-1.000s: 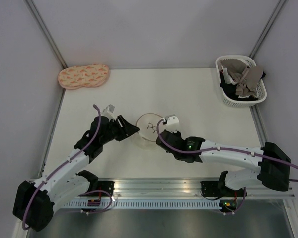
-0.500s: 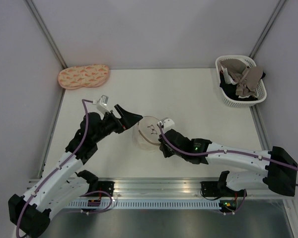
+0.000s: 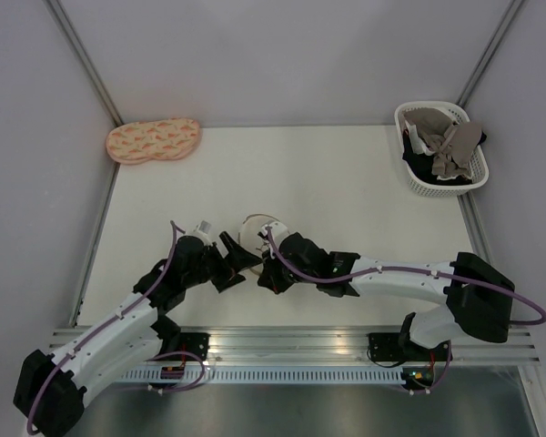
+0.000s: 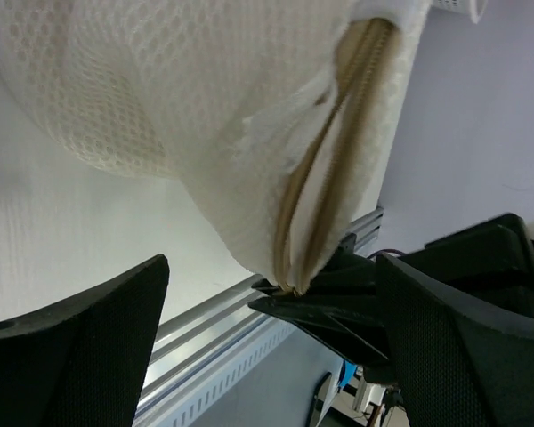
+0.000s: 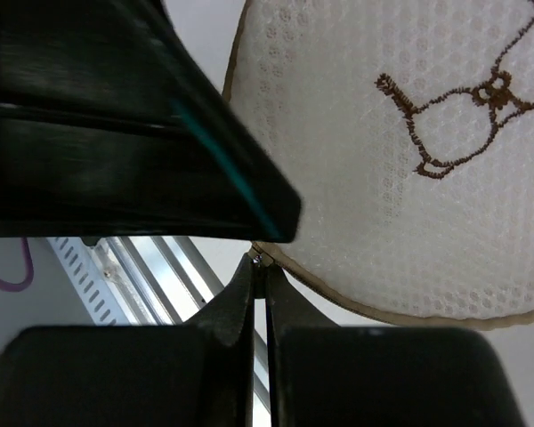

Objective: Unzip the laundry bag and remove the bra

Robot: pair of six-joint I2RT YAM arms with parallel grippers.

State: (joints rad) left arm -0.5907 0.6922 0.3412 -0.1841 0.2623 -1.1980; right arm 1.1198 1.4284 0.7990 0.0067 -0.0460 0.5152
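The round cream-white laundry bag (image 3: 255, 229) sits at the table's middle front, tipped up between both grippers. Its face with the brown bra drawing (image 5: 445, 116) fills the right wrist view. My right gripper (image 3: 269, 273) (image 5: 260, 267) is shut on the zipper pull at the bag's tan rim. In the left wrist view the tan zipper (image 4: 325, 169) gapes partly open down the mesh bag (image 4: 160, 80). My left gripper (image 3: 239, 259) (image 4: 271, 267) is open, its fingers (image 4: 80, 347) on either side of the bag's lower end. The bra is hidden.
A pink-orange patterned pouch (image 3: 153, 139) lies at the back left. A white basket (image 3: 473, 177) with beige and black clothes stands at the back right. An aluminium rail (image 3: 346, 339) runs along the table's front edge, close below both grippers.
My right gripper has slid left round the bag's front rim with the zipper pull. My left gripper has come down toward the front edge. The bag has tipped up and shifted left.
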